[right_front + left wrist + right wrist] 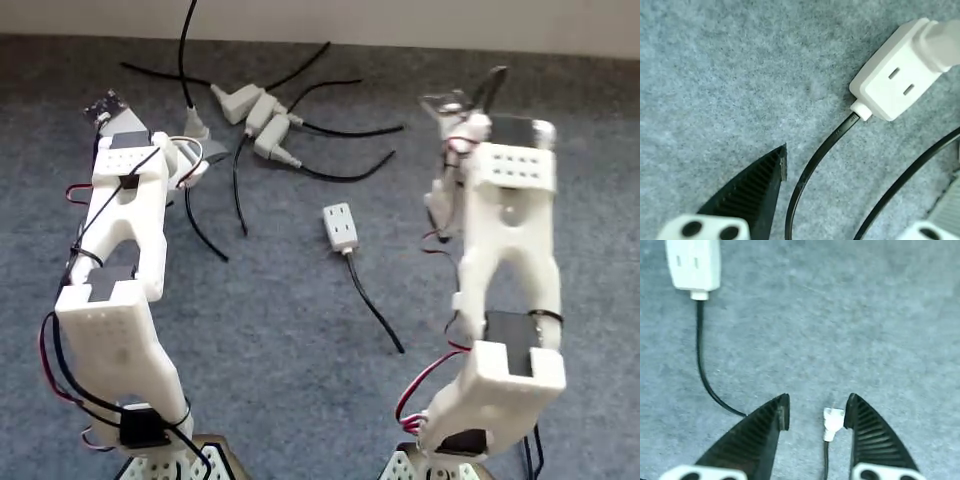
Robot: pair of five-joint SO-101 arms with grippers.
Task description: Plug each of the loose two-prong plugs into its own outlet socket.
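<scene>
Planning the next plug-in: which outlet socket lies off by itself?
The mid-table outlet socket, its black cord trailing nearward; the other sockets bunch together farther back.

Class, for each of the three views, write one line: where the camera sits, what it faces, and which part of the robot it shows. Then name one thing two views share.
High view: fixed above the table, looking down over the carpet; the left arm and right arm show whole.
Left wrist view: on the left wrist, looking down at a socket; one own finger shows.
Right wrist view: on the right wrist, looking down at a plug inside the open right gripper.
Shared: the lone socket mid-table also shows in the right wrist view.
</scene>
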